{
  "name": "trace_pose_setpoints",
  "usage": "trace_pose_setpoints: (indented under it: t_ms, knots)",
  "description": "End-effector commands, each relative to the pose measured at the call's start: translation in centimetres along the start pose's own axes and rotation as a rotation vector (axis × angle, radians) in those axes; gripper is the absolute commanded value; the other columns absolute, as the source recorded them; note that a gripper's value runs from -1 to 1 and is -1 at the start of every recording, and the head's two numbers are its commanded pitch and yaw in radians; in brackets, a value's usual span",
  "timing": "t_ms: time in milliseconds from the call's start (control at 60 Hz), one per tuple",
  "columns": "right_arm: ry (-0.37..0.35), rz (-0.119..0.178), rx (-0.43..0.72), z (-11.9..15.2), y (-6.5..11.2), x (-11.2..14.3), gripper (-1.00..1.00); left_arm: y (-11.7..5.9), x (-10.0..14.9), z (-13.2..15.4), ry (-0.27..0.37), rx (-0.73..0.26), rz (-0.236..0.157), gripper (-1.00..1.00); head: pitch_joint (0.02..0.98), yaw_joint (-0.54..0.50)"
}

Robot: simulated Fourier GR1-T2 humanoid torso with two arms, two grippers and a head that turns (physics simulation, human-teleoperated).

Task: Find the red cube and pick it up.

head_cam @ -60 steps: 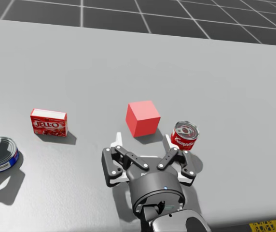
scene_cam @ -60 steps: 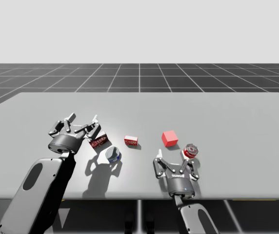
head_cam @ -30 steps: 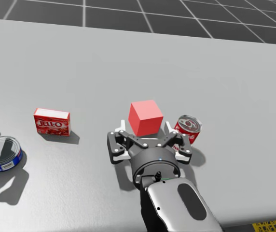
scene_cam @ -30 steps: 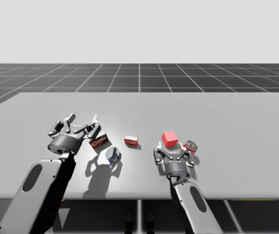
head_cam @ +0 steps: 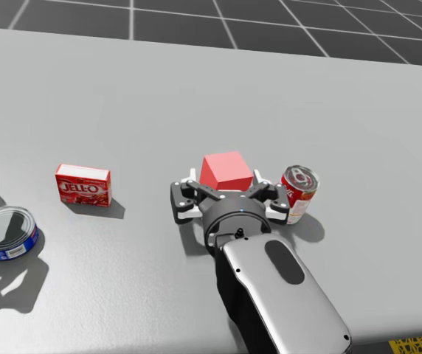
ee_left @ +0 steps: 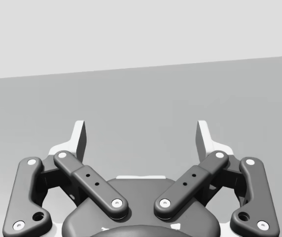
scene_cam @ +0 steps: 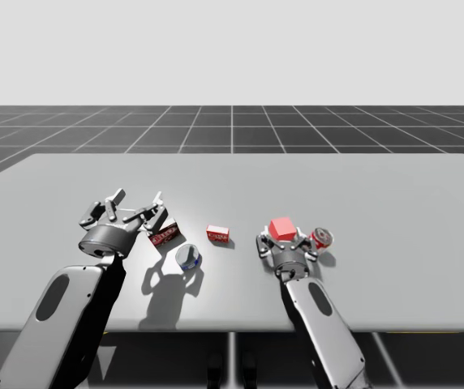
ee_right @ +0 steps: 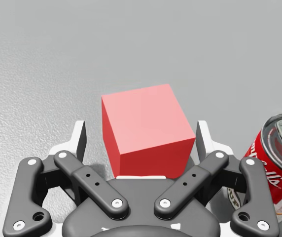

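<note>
My right end effector [ee_right: 141,140] has moved forward: the red cube [ee_right: 143,126], standing on the surface [ee_right: 131,39], now sits between its fingers, which are apart. Closing them seems the next step.

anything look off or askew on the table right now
The red cube sits between my right gripper's open fingers, a flat face toward the palm. The red can crowds that gripper's outer side. Nothing spilled.
</note>
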Motion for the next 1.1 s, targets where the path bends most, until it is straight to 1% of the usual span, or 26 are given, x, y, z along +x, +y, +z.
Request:
trace_pose_setpoints:
  t_ms: [17,100,117,150,167,183,200,217,367,483,500,633,717,750,900,983,1100]
  knots:
    - [0.063,0.010,-0.019,-1.4,-1.1,-1.2,-1.00,0.0,0.0,0.0,0.000,0.001,0.000,-1.00,0.790,-0.22]
    - [0.070,0.010,-0.014,-1.5,-1.0,-1.2,-1.00,0.0,0.0,0.0,0.000,0.001,0.000,-1.00,0.787,-0.22]
    - [0.067,0.015,-0.010,-1.3,-1.0,-1.3,-1.00,0.0,0.0,0.0,0.000,0.001,0.000,-1.00,0.786,-0.22]
    - [0.071,0.008,0.016,-1.2,-1.1,-1.3,-1.00,0.0,0.0,0.0,0.000,0.001,0.000,-1.00,0.786,-0.22]
    - [0.071,0.010,0.025,-1.1,-1.1,-1.4,-1.00,0.0,0.0,0.0,0.000,0.001,0.000,-1.00,0.785,-0.22]
    - [0.066,0.019,0.027,-1.0,-1.1,-1.4,-0.91,0.0,0.0,0.0,0.000,0.001,0.000,-1.00,0.784,-0.22]
    - [0.057,0.007,0.008,-0.8,-1.0,-1.5,0.74,0.0,0.0,0.0,0.000,0.001,0.000,-1.00,0.781,-0.22]
    - [0.059,0.010,0.012,-0.8,-1.0,-1.5,0.98,0.0,0.0,0.0,0.000,0.001,0.000,-1.00,0.780,-0.22]
    - [0.050,0.015,0.012,-0.3,-1.0,-1.5,1.00,0.0,0.0,0.0,0.000,0.001,0.000,-1.00,0.748,-0.23]
    - [0.040,0.018,0.011,-0.2,-1.1,-1.6,1.00,-0.1,-0.1,0.0,0.000,-0.001,-0.007,-1.00,0.669,-0.23]
    - [0.039,0.018,0.011,-0.2,-1.2,-1.7,1.00,-0.1,-0.1,0.0,0.000,-0.001,-0.008,-1.00,0.640,-0.23]
    - [0.038,0.019,0.013,-0.2,-1.1,-1.9,1.00,-0.1,-0.1,-0.1,0.000,-0.002,-0.009,-1.00,0.538,-0.23]
    - [0.024,0.028,0.013,-0.3,-1.1,-2.0,1.00,-0.2,-0.1,-0.1,0.000,-0.002,-0.010,-1.00,0.489,-0.23]
    - [0.008,0.034,0.012,-0.3,-1.1,-2.2,1.00,-0.2,-0.1,-0.1,0.000,-0.002,-0.010,-1.00,0.468,-0.23]
    - [-0.016,0.035,0.013,-0.2,-1.1,-2.2,1.00,-0.1,-0.2,-0.2,-0.001,-0.002,-0.009,-1.00,0.440,-0.22]
    - [-0.044,0.036,0.015,0.1,-1.1,-1.4,1.00,-0.1,-0.2,-0.2,-0.001,-0.002,-0.009,-1.00,0.438,-0.23]
    - [-0.106,0.032,0.020,0.8,-1.2,0.7,1.00,0.0,-0.2,-0.2,-0.001,-0.001,-0.009,-1.00,0.437,-0.23]
